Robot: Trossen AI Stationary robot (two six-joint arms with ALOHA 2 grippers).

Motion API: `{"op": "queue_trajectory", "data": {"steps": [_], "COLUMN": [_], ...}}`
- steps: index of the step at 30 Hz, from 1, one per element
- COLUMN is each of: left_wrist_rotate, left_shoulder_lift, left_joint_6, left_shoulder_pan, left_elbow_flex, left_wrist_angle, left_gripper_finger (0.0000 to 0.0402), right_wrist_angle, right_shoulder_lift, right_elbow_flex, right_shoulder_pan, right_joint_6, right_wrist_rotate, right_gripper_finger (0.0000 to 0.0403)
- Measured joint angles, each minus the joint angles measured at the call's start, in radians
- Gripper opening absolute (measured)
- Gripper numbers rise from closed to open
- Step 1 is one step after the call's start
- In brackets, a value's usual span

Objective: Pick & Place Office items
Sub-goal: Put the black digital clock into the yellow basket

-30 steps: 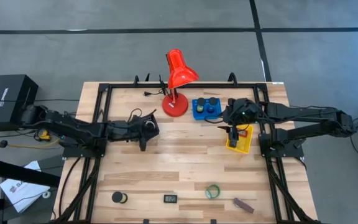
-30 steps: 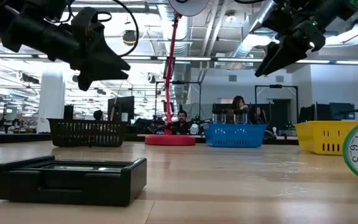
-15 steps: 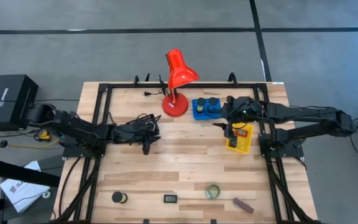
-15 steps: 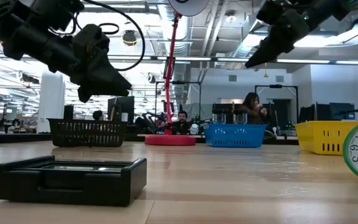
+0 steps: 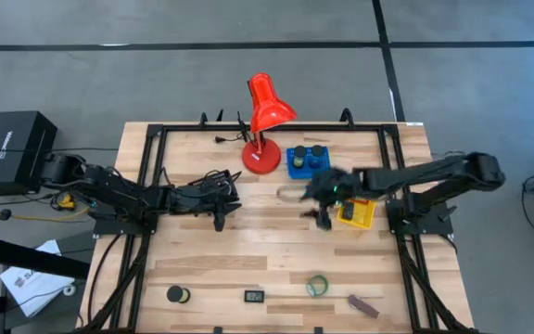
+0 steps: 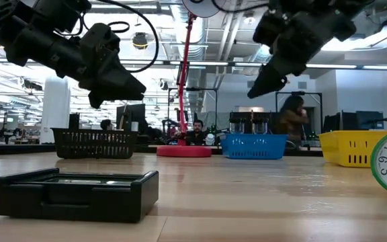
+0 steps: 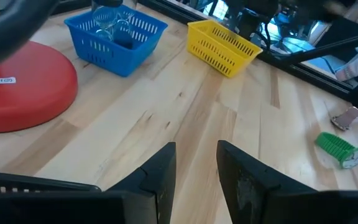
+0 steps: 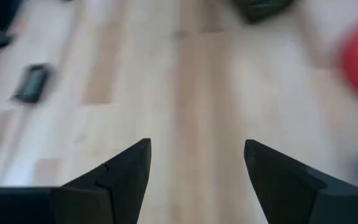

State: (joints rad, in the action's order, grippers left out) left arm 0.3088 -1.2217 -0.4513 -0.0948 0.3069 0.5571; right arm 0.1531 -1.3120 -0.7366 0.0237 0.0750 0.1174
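Along the near edge of the table [image 5: 276,246] lie four office items in a row: a black-lidded jar [image 5: 175,294] at left, a small black oblong [image 5: 254,297], a green-rimmed clock, and a maroon oblong [image 5: 362,305] at right, each well apart from its neighbour. The broad middle of the wooden top between this row and the arms is bare boards. At the far edge stand one red desk lamp [image 5: 265,116], one blue tray [image 5: 308,161] just right of the lamp's base holding two dark-lidded glass jars, and one yellow tray [image 5: 357,211] further right. A black basket [image 6: 95,143] shows at the far left in the low view. A black metal frame rims the table on the left, far and right sides.

The left gripper [image 5: 219,215] hangs above the left-centre boards with its fingers [image 7: 157,177] a narrow gap apart and holding nothing. The right gripper [image 5: 322,220] hangs just left of the yellow tray, its fingers [image 8: 123,174] spread wide and empty.

Half a second ago the right gripper was over the yellow tray; it has swung left and nearer, clear of the tray and over open wood. The left gripper has barely shifted. The four items on the near edge lie as before.
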Motion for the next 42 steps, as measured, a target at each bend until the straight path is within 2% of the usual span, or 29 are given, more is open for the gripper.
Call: {"op": "queue_trajectory", "data": {"steps": [4, 8, 14, 18, 21, 28, 33, 37, 42], "left_wrist_rotate": [0.001, 0.001, 0.001, 0.019, 0.036, 0.060, 0.061, 0.061, 0.061], "left_shoulder_lift": [0.000, 0.000, 0.000, 0.000, 0.000, 0.000, 0.000, 0.000, 0.000], "left_joint_6": [-0.054, -0.086, -0.086, -0.087, -0.088, -0.088, -0.088, -0.088, -0.088], "left_shoulder_pan": [-0.005, -0.040, -0.148, -0.214, -0.256, -0.314, -0.335, -0.347, -0.361], "left_elbow_flex": [0.000, 0.000, 0.000, 0.000, 0.000, 0.000, 0.000, 0.000, 0.000], "left_wrist_angle": [0.001, 0.002, 0.014, 0.022, 0.028, 0.045, 0.046, 0.048, 0.050], "left_gripper_finger": [0.0111, 0.0111, 0.0105, 0.0099, 0.0095, 0.0092, 0.0092, 0.0092, 0.0092], "right_wrist_angle": [-0.154, -0.327, -0.600, -0.633, -0.625, -0.395, -0.192, -0.113, -0.074], "right_shoulder_lift": [-0.078, -0.133, -0.254, -0.368, -0.493, -0.748, -0.862, -0.923, -0.953], "right_elbow_flex": [0.000, -0.001, -0.009, -0.092, -0.199, -0.535, -0.733, -0.814, -0.833], "right_shoulder_pan": [-0.133, -0.233, -0.383, -0.494, -0.571, -0.635, -0.639, -0.630, -0.616], "right_joint_6": [0.024, 0.103, 0.199, 0.266, 0.289, 0.297, 0.327, 0.356, 0.377], "right_wrist_rotate": [0.004, -0.039, -0.236, -0.343, -0.500, -0.501, -0.511, -0.520, -0.518], "right_gripper_finger": [0.0249, 0.0249, 0.0249, 0.0249, 0.0249, 0.0249, 0.0249, 0.0249, 0.0249]}}
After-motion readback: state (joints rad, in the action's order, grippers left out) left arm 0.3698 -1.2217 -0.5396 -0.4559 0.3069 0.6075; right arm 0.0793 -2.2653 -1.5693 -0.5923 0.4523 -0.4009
